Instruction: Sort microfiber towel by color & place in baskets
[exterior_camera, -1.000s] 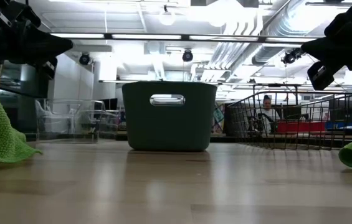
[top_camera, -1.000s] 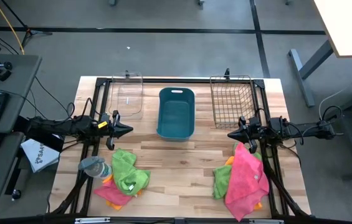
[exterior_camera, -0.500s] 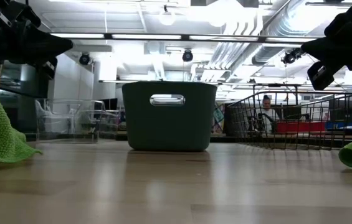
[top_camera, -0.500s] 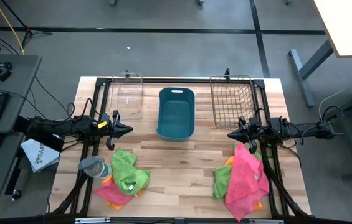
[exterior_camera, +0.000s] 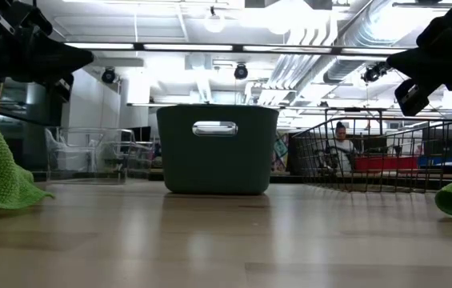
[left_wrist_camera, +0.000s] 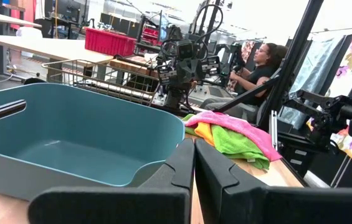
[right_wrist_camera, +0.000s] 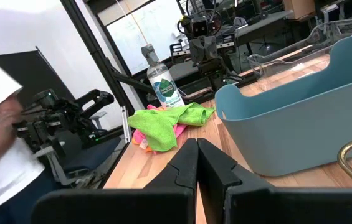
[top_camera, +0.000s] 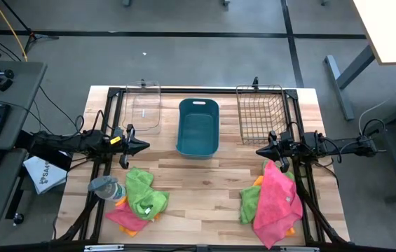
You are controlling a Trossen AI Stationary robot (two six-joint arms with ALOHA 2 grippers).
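Idle over bench, no towel picked yet.
Left end effector [top_camera: 144, 145] and right end effector [top_camera: 259, 151] both pressed together, empty, hovering near teal tub [top_camera: 198, 127]. Towel piles: left pile [top_camera: 140, 199], right pile [top_camera: 271, 199]. Clear bin [top_camera: 144, 106], wire basket [top_camera: 261, 112] empty. Best to spread fingers, pinch only top layer, one colour per lift.

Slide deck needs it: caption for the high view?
Both tools hover shut between three baskets and two towel piles.
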